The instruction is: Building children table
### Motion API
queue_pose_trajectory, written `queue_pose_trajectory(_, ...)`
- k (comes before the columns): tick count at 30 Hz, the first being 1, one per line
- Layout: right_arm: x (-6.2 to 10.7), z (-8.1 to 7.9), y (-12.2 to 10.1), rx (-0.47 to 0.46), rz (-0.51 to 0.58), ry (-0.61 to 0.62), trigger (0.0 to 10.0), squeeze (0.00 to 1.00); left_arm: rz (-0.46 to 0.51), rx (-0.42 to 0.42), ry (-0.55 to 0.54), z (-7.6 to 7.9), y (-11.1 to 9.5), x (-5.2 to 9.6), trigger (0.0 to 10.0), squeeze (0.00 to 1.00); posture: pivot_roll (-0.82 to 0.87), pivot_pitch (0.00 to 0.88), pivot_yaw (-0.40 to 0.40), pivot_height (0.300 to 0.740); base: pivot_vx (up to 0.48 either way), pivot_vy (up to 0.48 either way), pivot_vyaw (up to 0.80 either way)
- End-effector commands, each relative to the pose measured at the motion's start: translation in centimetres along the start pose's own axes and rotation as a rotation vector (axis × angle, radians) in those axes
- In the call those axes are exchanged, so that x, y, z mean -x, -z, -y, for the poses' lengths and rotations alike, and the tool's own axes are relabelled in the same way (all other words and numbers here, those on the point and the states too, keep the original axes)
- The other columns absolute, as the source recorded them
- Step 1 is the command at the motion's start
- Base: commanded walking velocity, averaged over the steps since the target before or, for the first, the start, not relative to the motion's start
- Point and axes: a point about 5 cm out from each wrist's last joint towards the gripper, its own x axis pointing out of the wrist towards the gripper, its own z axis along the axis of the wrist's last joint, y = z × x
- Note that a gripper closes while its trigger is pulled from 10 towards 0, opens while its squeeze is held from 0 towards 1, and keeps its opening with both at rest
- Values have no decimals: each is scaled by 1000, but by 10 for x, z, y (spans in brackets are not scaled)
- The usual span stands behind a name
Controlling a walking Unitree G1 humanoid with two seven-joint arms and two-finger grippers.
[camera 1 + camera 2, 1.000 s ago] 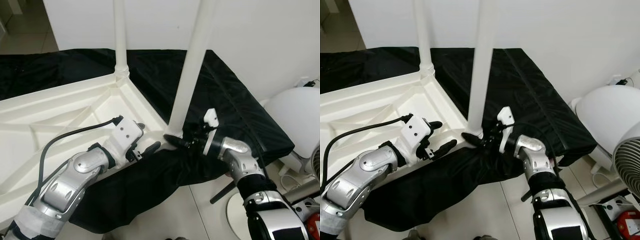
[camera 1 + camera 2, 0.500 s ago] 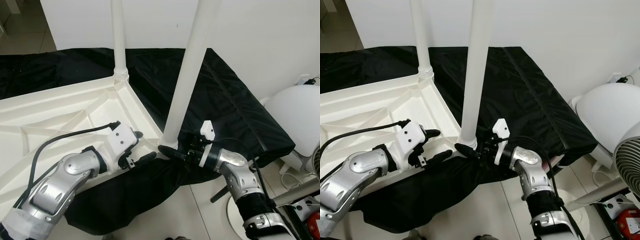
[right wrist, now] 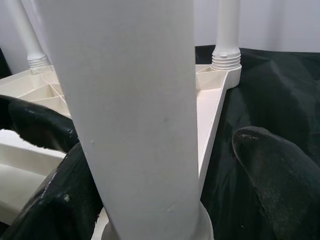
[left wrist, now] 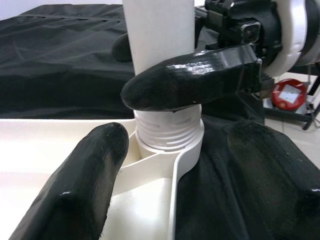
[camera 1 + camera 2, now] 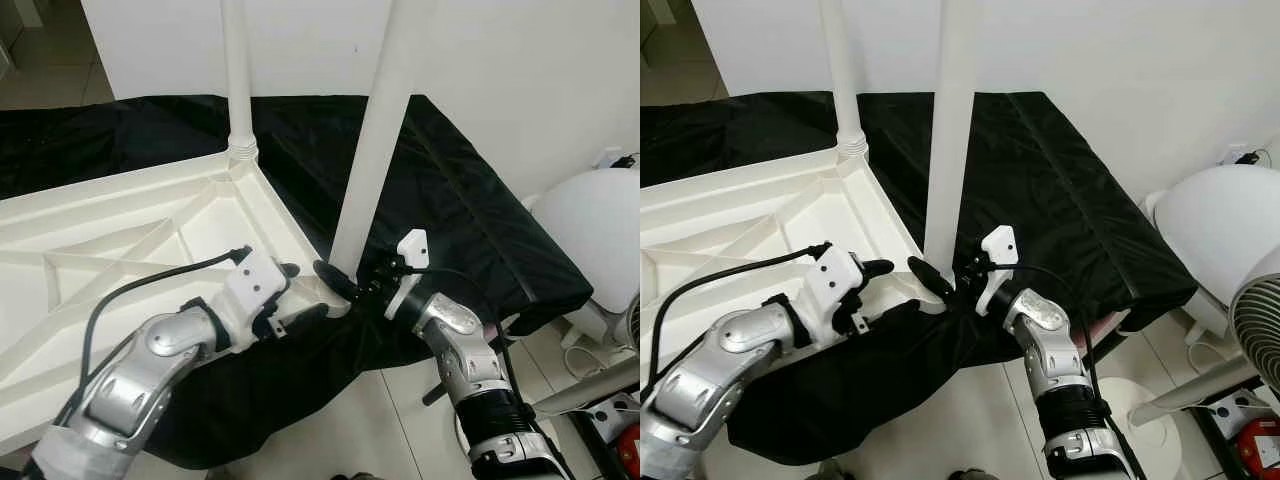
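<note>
Inverted white plastic children's table top [image 5: 120, 250], ribbed on its underside, lying on a black cloth-covered surface [image 5: 470, 200], with the near table leg [image 5: 375, 140] standing in the threaded corner socket [image 4: 167, 134] at the top's near corner and a second leg [image 5: 237, 70] already upright in the far corner socket. The right gripper [image 5: 340, 283] reaches in at the base of the near leg with its two fingers spread to either side of the tube; the right wrist view shows a gap beside at least one pad, so the jaws are open around the leg, not clamped on it. The left gripper [image 5: 295, 295] sits just beside the same corner, its fingers [image 4: 95, 165] parted and holding nothing, bracketing the socket from the tray side. The leg is a smooth, glossy, round tube; the socket collar carries fine screw ridges, some of which remain exposed, suggesting the leg is not fully seated. Judged risks: a turn applied with loose jaws would slip on the slick tube; a sideways push on so tall a leg could cross the threads or tip it out of the collar; the light top may slide or pivot on the smooth cloth if the left gripper does not steady it; the two grippers, crowded at one corner, could foul each other.
</note>
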Motion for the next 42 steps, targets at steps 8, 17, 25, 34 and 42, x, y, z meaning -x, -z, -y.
queue_pose_trajectory(8, -3, 2, -1, 75, -36, 39, 0, 0, -37, 95, -195, -5, 9, -10, 10000, 0, 84, 64, -68, 740, 0, 0, 0)
queue_pose_trajectory(17, 1, 4, 4, 53, -47, 109, 0, 0, 5, 124, -227, -15, 4, -16, 10000, 0, 75, 54, -64, 740, 0, 0, 0)
queue_pose_trajectory(25, 3, 5, 5, 25, -24, 247, 10000, 0, 27, 117, -220, -24, 1, -31, 10000, 0, 48, 47, -50, 740, 0, 0, 0)
queue_pose_trajectory(34, 3, 5, 5, 17, -1, 411, 10000, 0, 50, 140, -237, -28, -1, -42, 10000, 0, 20, 32, -30, 740, 0, 0, 0)
queue_pose_trajectory(42, 0, -3, -8, 42, 59, 637, 10000, 0, 61, 123, -275, -34, -3, -48, 10000, 0, 11, 27, -25, 740, 0, 0, 0)
